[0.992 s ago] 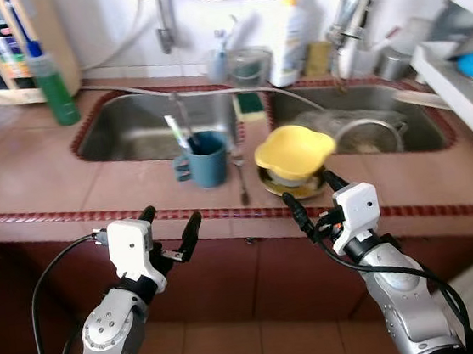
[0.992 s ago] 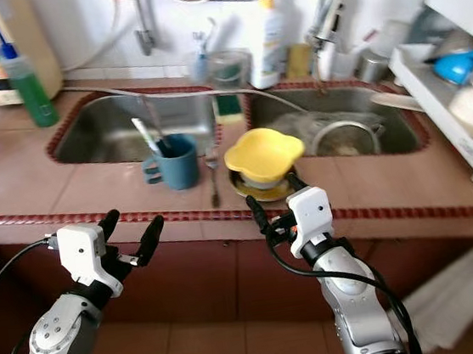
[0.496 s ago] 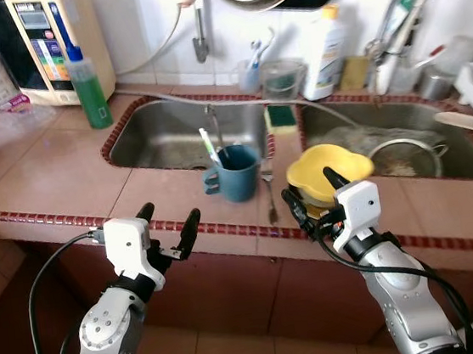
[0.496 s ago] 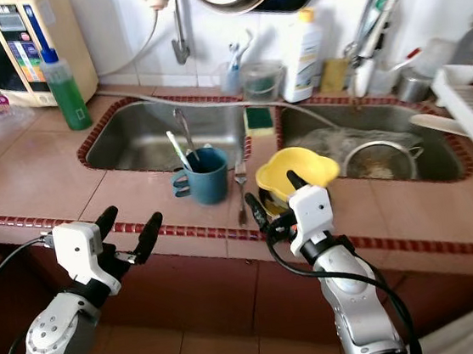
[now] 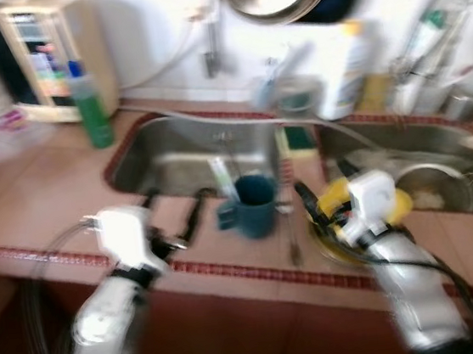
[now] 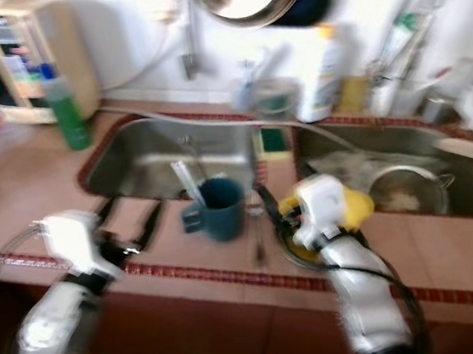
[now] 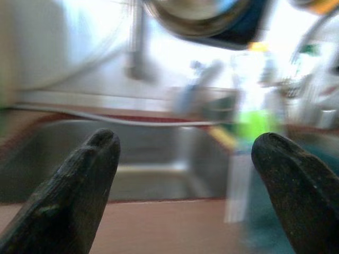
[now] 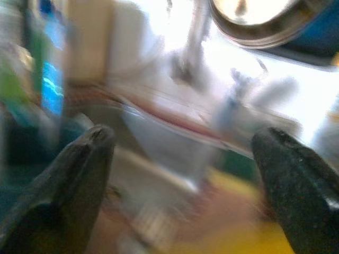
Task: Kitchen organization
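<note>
Beside the blue mug (image 5: 253, 206) on the tiled tabletop (image 5: 42, 195), both arms are up and nothing is gripped yet, so the tidying looks barely begun. Every dish I can make out sits where it lies: the mug with its toothbrush (image 5: 222, 177) stands on the tabletop strip in front of the left sink basin (image 5: 190, 148), a fork (image 5: 293, 237) lies just right of the mug, and the yellow bowl (image 5: 397, 202) on its stack is further right, partly hidden behind the right hand (image 5: 329, 198). Past the bowl, in the right basin, a metal strainer (image 5: 432, 190) waits; left of the mug and back by the wall stands the green soap bottle (image 5: 92, 108).

Left hand (image 5: 173, 216), fingers spread wide and holding nothing, hovers left of the mug near the tabletop edge; the left wrist view confirms the gap between its fingertips (image 7: 85, 159). Right hand, also spread and empty, hangs right of the mug, in front of the yellow bowl.

Compared with half a second ago, the whole view has swung closer and gone blurry, so the robot is moving in; both hands now overlap the tabletop instead of hanging below its edge, and the right one has closed in on the bowl
</note>
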You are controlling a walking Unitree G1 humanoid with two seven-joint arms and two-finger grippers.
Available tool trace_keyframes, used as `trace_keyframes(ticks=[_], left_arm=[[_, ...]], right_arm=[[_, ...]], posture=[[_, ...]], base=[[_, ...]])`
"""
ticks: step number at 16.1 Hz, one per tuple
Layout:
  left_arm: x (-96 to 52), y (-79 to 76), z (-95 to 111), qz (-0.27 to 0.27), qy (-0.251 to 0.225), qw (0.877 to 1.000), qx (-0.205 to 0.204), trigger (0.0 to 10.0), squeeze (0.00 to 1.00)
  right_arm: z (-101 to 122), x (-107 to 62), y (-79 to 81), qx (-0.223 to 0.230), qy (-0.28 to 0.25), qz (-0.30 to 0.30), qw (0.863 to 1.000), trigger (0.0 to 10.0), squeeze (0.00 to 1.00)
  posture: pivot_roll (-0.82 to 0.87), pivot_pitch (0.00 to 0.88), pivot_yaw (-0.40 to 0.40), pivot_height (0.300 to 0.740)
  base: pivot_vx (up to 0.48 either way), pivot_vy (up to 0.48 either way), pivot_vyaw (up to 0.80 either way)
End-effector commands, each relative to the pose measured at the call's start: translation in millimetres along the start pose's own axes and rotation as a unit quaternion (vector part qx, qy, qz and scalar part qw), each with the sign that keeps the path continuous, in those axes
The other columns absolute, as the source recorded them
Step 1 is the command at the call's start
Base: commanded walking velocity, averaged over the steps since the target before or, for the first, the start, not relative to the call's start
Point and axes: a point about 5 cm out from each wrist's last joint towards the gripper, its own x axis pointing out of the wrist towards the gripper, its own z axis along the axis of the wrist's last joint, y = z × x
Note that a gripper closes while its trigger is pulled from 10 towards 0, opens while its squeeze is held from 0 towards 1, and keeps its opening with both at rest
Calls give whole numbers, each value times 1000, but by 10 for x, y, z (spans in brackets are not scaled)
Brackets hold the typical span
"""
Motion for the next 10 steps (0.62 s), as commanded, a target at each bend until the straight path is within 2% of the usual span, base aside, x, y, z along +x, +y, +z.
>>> trace_keyframes(ticks=[1,6,10], left_arm=[[42,-73,32,-12,-12,1000,-8,10000,0],[65,-105,65,-37,-16,999,14,10000,0],[113,-241,77,-73,-12,996,55,10000,0]], right_arm=[[-37,-75,-89,-9,12,-10,1000,10000,0],[-39,-71,-75,-8,9,-4,1000,10000,0],[-21,-92,-68,-3,3,1,1000,10000,0]], posture=[[-100,0,-18,740],[-102,0,-16,740],[-111,0,-10,740]], base=[[0,0,0],[0,0,0],[0,0,0]])
